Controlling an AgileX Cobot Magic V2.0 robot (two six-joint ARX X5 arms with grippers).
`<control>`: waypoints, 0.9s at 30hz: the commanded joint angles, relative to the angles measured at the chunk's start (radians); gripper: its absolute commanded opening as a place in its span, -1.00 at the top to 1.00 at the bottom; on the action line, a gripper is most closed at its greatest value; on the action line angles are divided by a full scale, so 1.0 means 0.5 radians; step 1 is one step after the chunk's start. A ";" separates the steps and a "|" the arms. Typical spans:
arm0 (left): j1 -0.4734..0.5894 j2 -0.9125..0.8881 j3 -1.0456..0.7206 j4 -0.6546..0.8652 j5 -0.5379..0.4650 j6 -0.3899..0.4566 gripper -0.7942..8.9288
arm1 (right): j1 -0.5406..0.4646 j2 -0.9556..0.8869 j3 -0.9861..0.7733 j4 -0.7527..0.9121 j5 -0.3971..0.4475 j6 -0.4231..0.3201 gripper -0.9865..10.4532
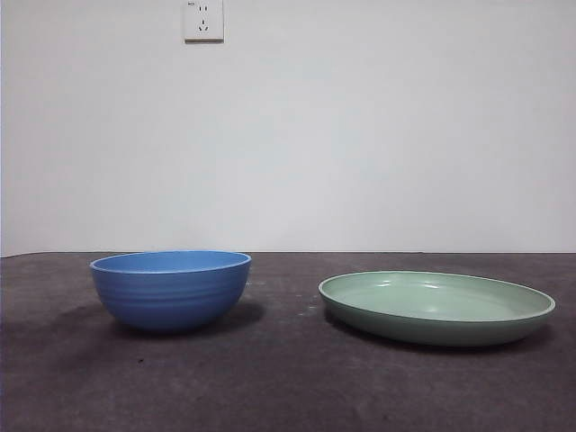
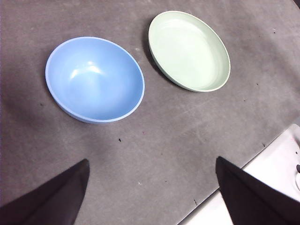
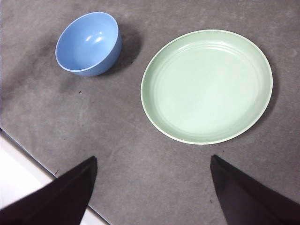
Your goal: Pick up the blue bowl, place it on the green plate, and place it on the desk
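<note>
The blue bowl [image 1: 171, 289] stands upright and empty on the desk [image 1: 270, 387], left of centre. It also shows in the left wrist view [image 2: 95, 79] and the right wrist view [image 3: 88, 43]. The green plate [image 1: 437, 307] lies flat on the desk to the right of the bowl, apart from it, and also shows in the wrist views [image 2: 189, 50] [image 3: 206, 86]. My left gripper [image 2: 152, 190] is open and empty, held high above the desk near the bowl. My right gripper [image 3: 152, 187] is open and empty, high above the desk near the plate. Neither arm shows in the front view.
A white wall with a power socket [image 1: 203, 19] stands behind the desk. The desk's near edge meets a white surface [image 2: 276, 159] [image 3: 14, 173] close under both grippers.
</note>
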 commanded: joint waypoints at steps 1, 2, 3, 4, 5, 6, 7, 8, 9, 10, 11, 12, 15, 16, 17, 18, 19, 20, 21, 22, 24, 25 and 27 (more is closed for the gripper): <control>-0.005 0.013 0.042 0.013 0.005 -0.005 -0.07 | 0.008 0.010 0.037 0.005 -0.009 0.014 0.15; -0.005 0.017 0.042 0.015 -0.009 -0.005 -0.06 | 0.008 0.010 0.037 0.005 -0.009 0.018 0.15; -0.005 0.023 0.042 0.017 -0.025 -0.005 -0.06 | 0.008 0.010 0.037 0.005 -0.009 0.020 0.15; -0.005 0.030 0.043 0.018 -0.051 -0.009 -0.06 | 0.008 0.010 0.037 0.006 -0.009 0.020 0.15; -0.008 0.045 0.044 0.024 -0.084 -0.031 -0.06 | 0.008 0.010 0.037 0.006 -0.008 0.020 0.15; -0.010 0.062 0.047 0.035 -0.110 -0.052 -0.06 | 0.008 0.010 0.037 0.006 -0.008 0.020 0.15; -0.015 0.083 0.049 0.051 -0.127 -0.065 -0.06 | 0.008 0.010 0.037 0.006 -0.006 0.020 0.15; -0.023 0.108 0.053 0.076 -0.137 -0.084 -0.06 | 0.008 0.010 0.037 0.007 -0.003 0.020 0.15; -0.031 0.134 0.057 0.102 -0.143 -0.105 -0.06 | 0.008 0.010 0.037 0.007 -0.003 0.020 0.15; -0.039 0.167 0.067 0.126 -0.156 -0.121 -0.06 | 0.008 0.010 0.037 0.007 -0.003 0.021 0.15; -0.050 0.210 0.085 0.138 -0.175 -0.134 -0.06 | 0.008 0.010 0.037 0.007 -0.003 0.021 0.15; -0.062 0.249 0.105 0.145 -0.188 -0.141 -0.06 | 0.008 0.010 0.037 0.007 -0.001 0.021 0.15; -0.108 0.416 0.194 0.163 -0.275 -0.156 -0.05 | 0.008 0.010 0.037 0.006 0.011 0.021 0.15; -0.129 0.481 0.232 0.164 -0.327 -0.155 -0.05 | 0.008 0.010 0.037 0.006 0.011 0.022 0.15; -0.148 0.549 0.272 0.165 -0.379 -0.155 -0.05 | 0.008 0.010 0.037 0.006 0.011 0.022 0.15; -0.163 0.609 0.306 0.165 -0.420 -0.155 -0.05 | 0.008 0.010 0.037 0.006 0.011 0.022 0.15; -0.179 0.681 0.347 0.165 -0.463 -0.155 -0.05 | 0.008 0.010 0.037 0.006 0.011 0.022 0.15; -0.194 0.752 0.386 0.166 -0.500 -0.154 -0.05 | 0.008 0.010 0.037 0.006 0.011 0.022 0.15; -0.204 0.815 0.418 0.169 -0.529 -0.154 -0.05 | 0.008 0.010 0.037 0.006 0.011 0.022 0.15; -0.216 0.880 0.452 0.171 -0.560 -0.154 -0.05 | 0.008 0.010 0.037 0.006 0.011 0.023 0.15; -0.237 1.019 0.520 0.175 -0.644 -0.151 -0.05 | 0.008 0.010 0.037 0.006 0.011 0.025 0.15; -0.246 1.087 0.550 0.181 -0.687 -0.149 -0.05 | 0.008 0.010 0.037 0.006 0.011 0.026 0.15; -0.260 1.212 0.593 0.212 -0.748 -0.140 -0.05 | 0.008 0.010 0.037 0.006 0.011 0.027 0.15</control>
